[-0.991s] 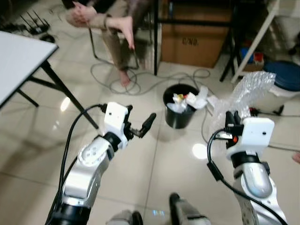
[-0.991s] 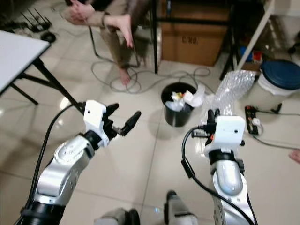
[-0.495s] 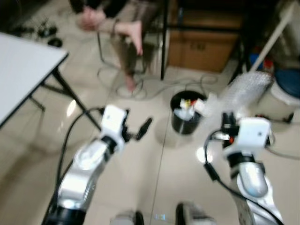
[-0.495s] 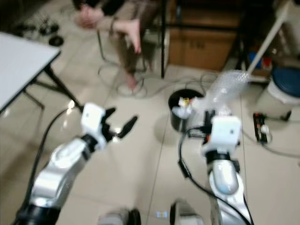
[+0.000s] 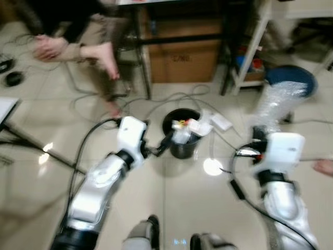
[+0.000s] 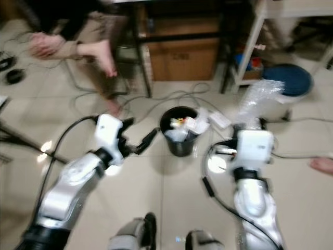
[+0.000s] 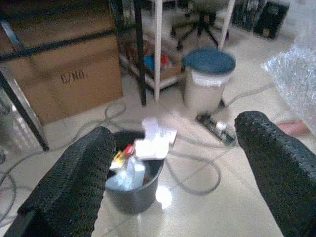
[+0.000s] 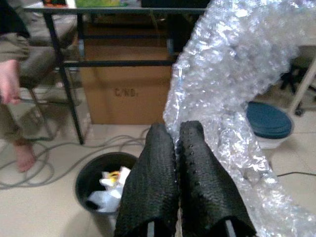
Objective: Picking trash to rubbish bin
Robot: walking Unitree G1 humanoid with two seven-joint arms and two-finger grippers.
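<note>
Wrap [image 5: 278, 99] rises from the right gripper [image 5: 256, 136] at about 3 o'clock in the left eye view, a crinkled sheet of bubble plastic standing tall above the wrist. The bin [image 5: 179, 136], black and already heaped with paper, sits on the tiles at centre, toward 12 o'clock from the robot's feet. To do the step well, I judge the right arm should carry the wrap across toward 10 o'clock until it hangs over the bin's mouth, low enough that the light sheet cannot drift past the rim, and only then let go.

Right eye view: the left gripper [image 6: 144, 141] hovers beside the bin at its 9 o'clock, fingers apart and holding nothing; it could get in the way of the drop. A seated person's hand [image 6: 46, 44] is at 10 o'clock, a box [image 6: 182, 57] at 12, cables [image 6: 161, 99] looping on the floor behind the bin.

Left wrist view: its fingers [image 7: 74, 177] stand wide apart, framing the bin, with a blue-lidded pail [image 7: 207, 79] beyond.

Right wrist view: the fingers [image 8: 153, 182] are pressed together, clamped on the wrap's left edge, the bin below and well apart.
</note>
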